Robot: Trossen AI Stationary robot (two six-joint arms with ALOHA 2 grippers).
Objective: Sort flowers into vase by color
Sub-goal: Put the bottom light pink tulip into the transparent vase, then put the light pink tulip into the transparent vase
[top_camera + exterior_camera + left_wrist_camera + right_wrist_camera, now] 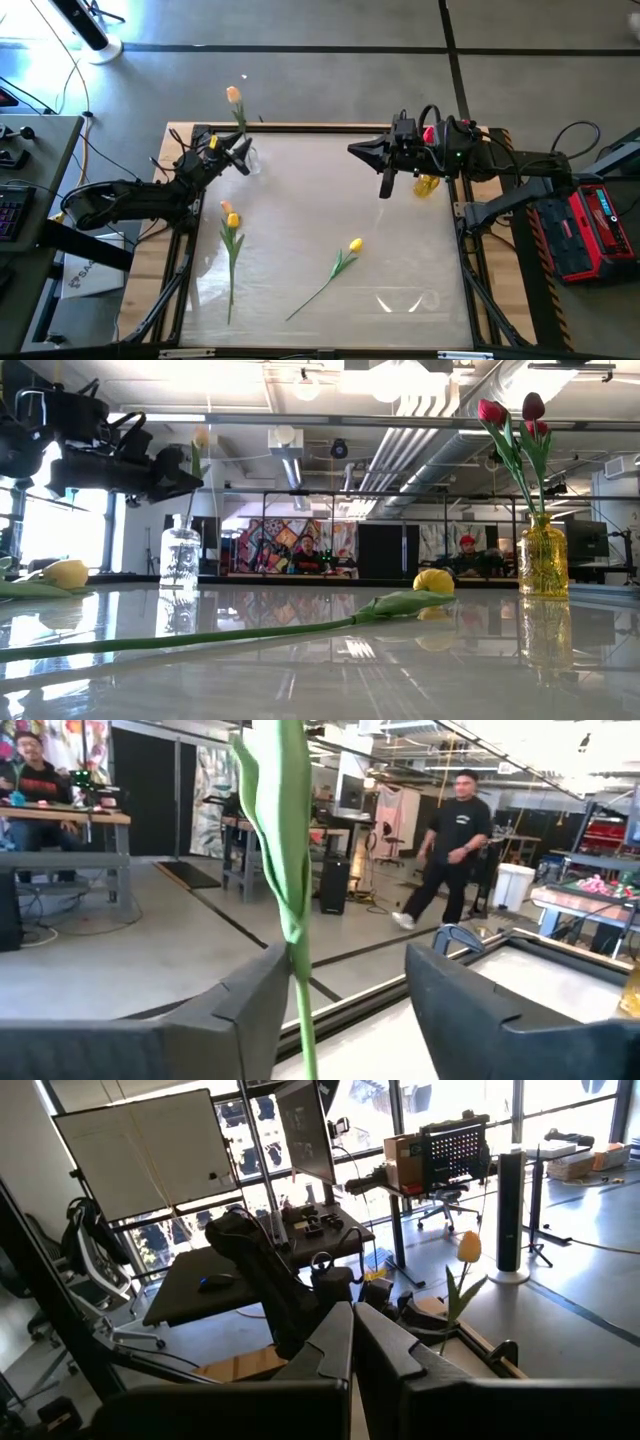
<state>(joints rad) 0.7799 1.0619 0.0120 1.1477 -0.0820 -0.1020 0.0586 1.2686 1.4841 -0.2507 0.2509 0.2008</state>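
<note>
The left gripper (243,160) hovers at the far left corner of the table (300,200), right over the clear glass vase (180,558). An orange-headed flower (233,96) stands in that vase, its stem running nearly upright. In the left wrist view that stem (300,1010) passes between the two fingers (240,1020), close against one of them and with a plain gap to the other; the fingers are apart and clamp nothing. So the flower seems to be released into the vase, and the next move likely calls for backing away without knocking the stem over.

The right gripper (385,187) hangs over the far right part of the table, its fingers (340,1350) pressed together and empty. Just beside it stands the yellow glass vase (544,562), holding red and dark maroon flowers (515,415).

Three flowers are left lying flat on the table. Two flowers, one orange and one yellow, lie together near the left edge, their long axes running from far to near with the heads at the far end; the left arm is clearly the nearer one. The other yellow flower (335,270) lies around the middle, toward the near side, slanting with its head toward the far right and its stem end toward the near left; it sits between the two arms.

I can make out no readable label or writing on the vases or flowers. A white box under the table's left side carries print too small to read.
</note>
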